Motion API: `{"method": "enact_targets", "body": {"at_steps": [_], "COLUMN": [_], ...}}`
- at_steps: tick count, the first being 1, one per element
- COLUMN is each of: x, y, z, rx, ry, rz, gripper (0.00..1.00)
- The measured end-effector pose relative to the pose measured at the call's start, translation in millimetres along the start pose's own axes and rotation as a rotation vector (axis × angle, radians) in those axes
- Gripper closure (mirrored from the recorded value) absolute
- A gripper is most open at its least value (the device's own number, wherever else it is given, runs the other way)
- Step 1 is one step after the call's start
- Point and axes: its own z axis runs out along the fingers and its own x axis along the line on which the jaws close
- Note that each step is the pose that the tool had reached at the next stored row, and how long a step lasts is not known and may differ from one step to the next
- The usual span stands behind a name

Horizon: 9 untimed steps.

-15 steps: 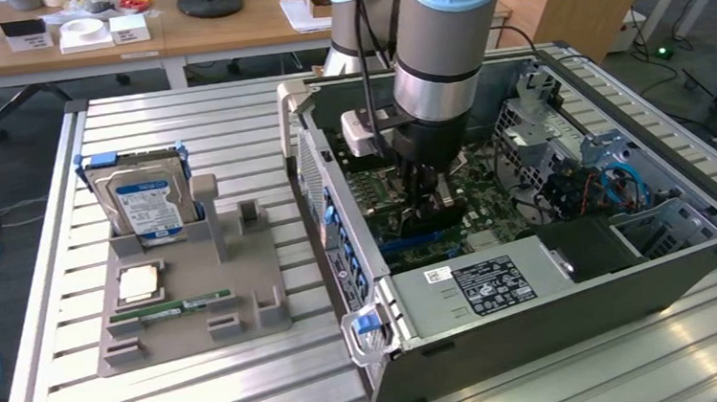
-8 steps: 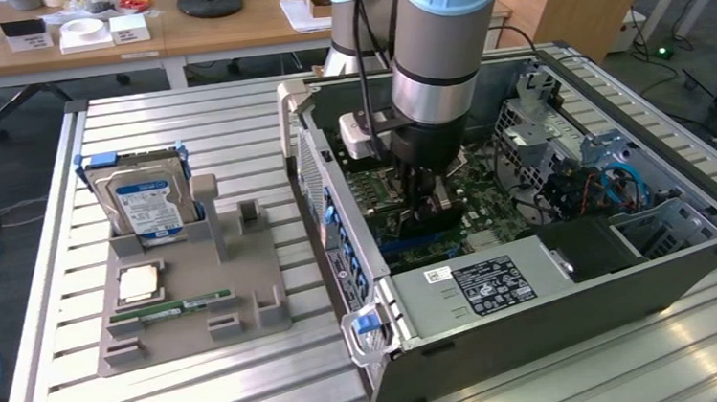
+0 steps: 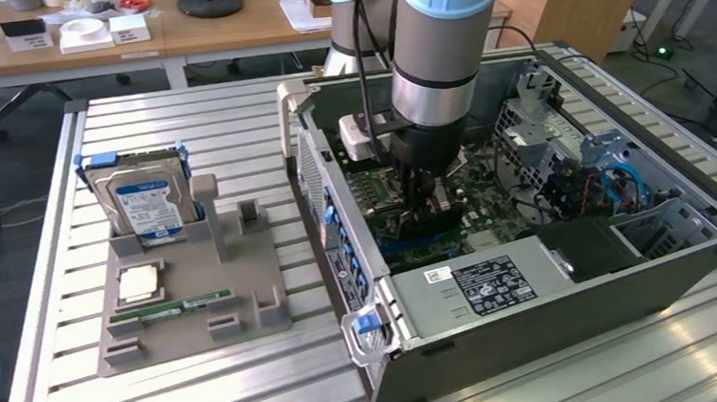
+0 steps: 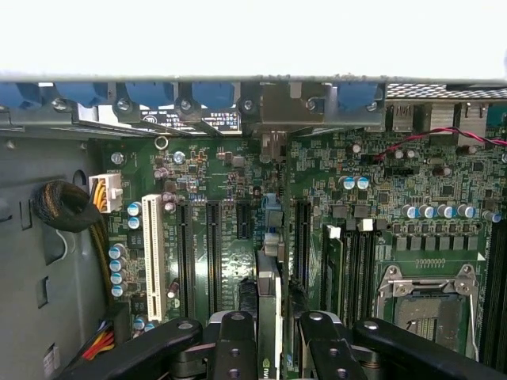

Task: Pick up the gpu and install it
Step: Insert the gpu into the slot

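Gripper (image 4: 269, 332) clamps gpu (image 4: 268, 297) edge-on between fingers, over motherboard (image 4: 380, 214) slots.

Your exterior view looks down at an angle from above and off to one side, far enough back to take in the slatted worktop (image 3: 199, 127), the open computer case (image 3: 531, 274) and the arm reaching into it. Your wrist view sits close over the motherboard (image 4: 317, 206), facing straight onto its slots. Both views share the motherboard inside the case.
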Motion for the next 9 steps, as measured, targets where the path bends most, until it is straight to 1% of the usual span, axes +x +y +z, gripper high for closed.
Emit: {"method": "enact_targets", "body": {"at_steps": [9], "x": [0.0], "y": [0.0], "z": [0.0], "rx": [0.0], "ry": [0.0001], "rz": [0.0], "gripper": [0.74]}}
